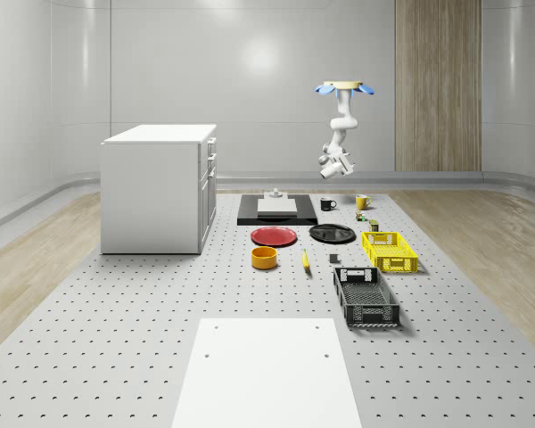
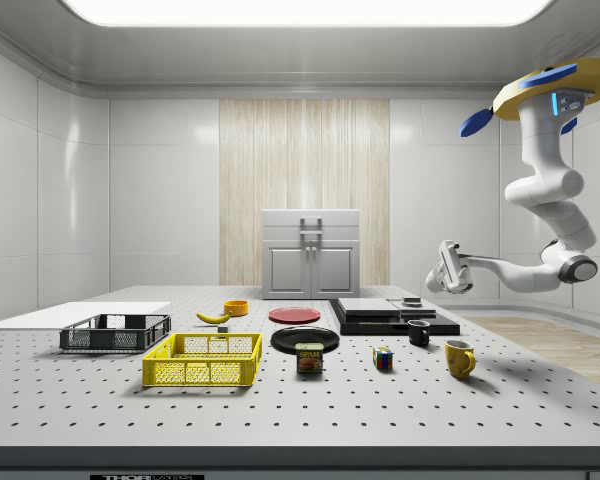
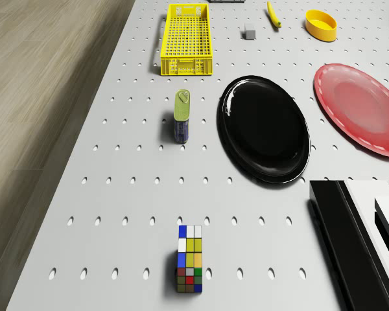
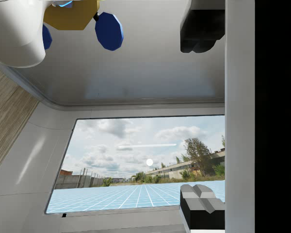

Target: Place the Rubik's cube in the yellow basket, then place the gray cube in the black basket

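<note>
The Rubik's cube (image 3: 189, 265) (image 2: 383, 359) stands on the perforated table near the far right edge, next to a can (image 3: 182, 115). The yellow basket (image 1: 390, 251) (image 3: 187, 39) lies further along that edge, and the black basket (image 1: 366, 296) (image 2: 115, 333) comes after it. A small gray cube (image 3: 249, 31) (image 1: 334, 259) sits on the table beside the yellow basket. The drone (image 1: 344, 87) (image 2: 550, 95) hovers high over the table's far end. Its arm hangs bent, and the gripper (image 1: 333, 165) (image 2: 445, 268) (image 4: 201, 121) is open, empty, well above the table and pointing sideways.
A black plate (image 3: 264, 128), a red plate (image 3: 363, 107), a yellow bowl (image 3: 321, 24) and a banana (image 3: 273, 14) lie mid-table. A black slab (image 1: 277, 209) with white blocks, a black mug (image 1: 327, 204) and a yellow mug (image 1: 362, 201) sit below the drone. A white cabinet (image 1: 159, 185) stands at left.
</note>
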`<state>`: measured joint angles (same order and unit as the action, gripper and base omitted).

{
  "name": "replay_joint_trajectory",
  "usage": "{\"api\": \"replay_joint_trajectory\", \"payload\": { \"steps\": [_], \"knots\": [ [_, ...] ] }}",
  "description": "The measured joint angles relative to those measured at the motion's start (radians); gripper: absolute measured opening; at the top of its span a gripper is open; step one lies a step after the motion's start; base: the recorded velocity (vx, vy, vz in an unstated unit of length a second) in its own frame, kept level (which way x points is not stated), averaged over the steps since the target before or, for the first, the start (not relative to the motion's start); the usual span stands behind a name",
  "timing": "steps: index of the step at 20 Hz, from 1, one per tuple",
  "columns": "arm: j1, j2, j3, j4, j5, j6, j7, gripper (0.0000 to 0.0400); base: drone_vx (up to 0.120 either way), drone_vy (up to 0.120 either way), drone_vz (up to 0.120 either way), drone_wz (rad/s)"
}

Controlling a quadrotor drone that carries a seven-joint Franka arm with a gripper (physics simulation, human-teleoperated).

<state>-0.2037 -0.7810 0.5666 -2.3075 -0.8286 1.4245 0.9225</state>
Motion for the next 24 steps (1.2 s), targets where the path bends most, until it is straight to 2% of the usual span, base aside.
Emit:
{"api": "replay_joint_trajectory", "payload": {
  "steps": [4,7,9,13,16,20,24],
  "knots": [
    [-0.147,-0.057,0.249,-0.257,-0.452,-0.008,0.143,0.0400,0.120,0.000,-0.120,0.000],
    [-0.302,-0.099,0.397,-0.419,-0.748,-0.058,0.278,0.0400,0.120,0.000,-0.120,0.000],
    [-0.410,-0.125,0.472,-0.488,-0.892,-0.106,0.361,0.0400,0.120,0.000,-0.120,0.000],
    [-0.593,-0.173,0.573,-0.557,-1.059,-0.191,0.486,0.0400,0.120,0.000,-0.120,0.000],
    [-0.685,-0.204,0.618,-0.576,-1.117,-0.231,0.546,0.0400,0.120,0.000,-0.120,0.000],
    [-0.759,-0.238,0.654,-0.586,-1.148,-0.255,0.596,0.0400,0.120,0.000,-0.120,0.000],
    [-0.801,-0.267,0.676,-0.588,-1.155,-0.259,0.625,0.0400,0.120,0.000,-0.080,0.000]
  ]
}}
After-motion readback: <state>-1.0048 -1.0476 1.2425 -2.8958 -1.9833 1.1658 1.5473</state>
